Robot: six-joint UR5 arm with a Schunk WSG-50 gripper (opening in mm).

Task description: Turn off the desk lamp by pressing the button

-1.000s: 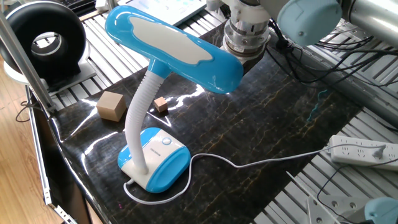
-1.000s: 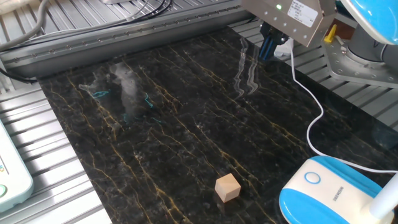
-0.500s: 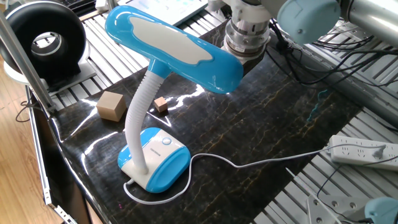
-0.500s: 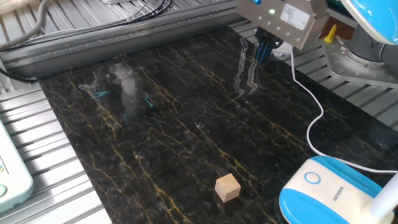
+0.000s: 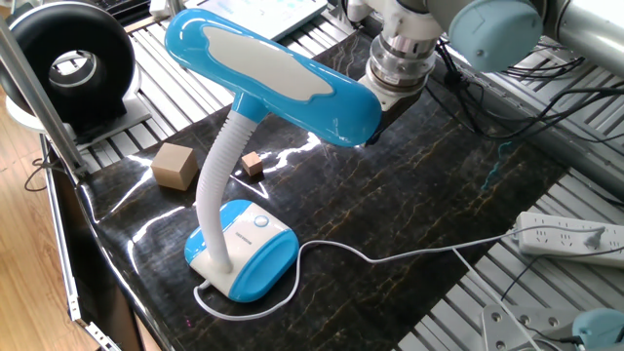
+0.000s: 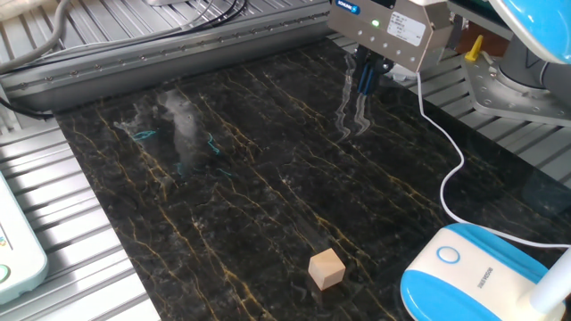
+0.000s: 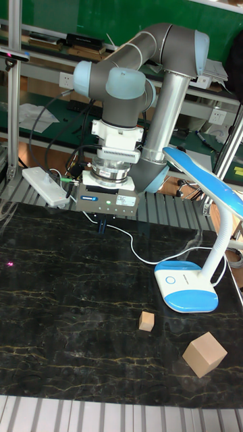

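End effector (image 6: pixel 367 78) is hanging over the far side of the table (image 6: pixel 223 196), well apart from the desk lamp (image 5: pixel 255 117). Blue fingers (image 7: pixel 100 226) are pointing straight down in the tall fixed view and the other fixed view, and they are nearly together.

Lamp base (image 7: pixel 185 286) is sitting on the table near the front corner, with the button (image 6: pixel 448 256) on its white top face, facing up. The head is leaning out over the table on the ribbed neck (image 5: pixel 216 175). Cord (image 6: pixel 444 169) is running across the table between the end effector and the base.

Judging the step in hand as the approach: nothing is pressed yet.

How I would do it well:
- Be travelling across above the cord, not dragging through it.
- Be staying clear of the lamp head; it is overhanging the space near the base, and the wrist is bulky.
- Be coming down vertically onto the button's centre; it is small against the base, so an off-centre push is likely landing on plastic.
- Press gently. The base looks light and could be tipping or sliding.

Small cube (image 6: pixel 326 267) and big cube (image 5: pixel 175 164) are lying near the base; steer past them.
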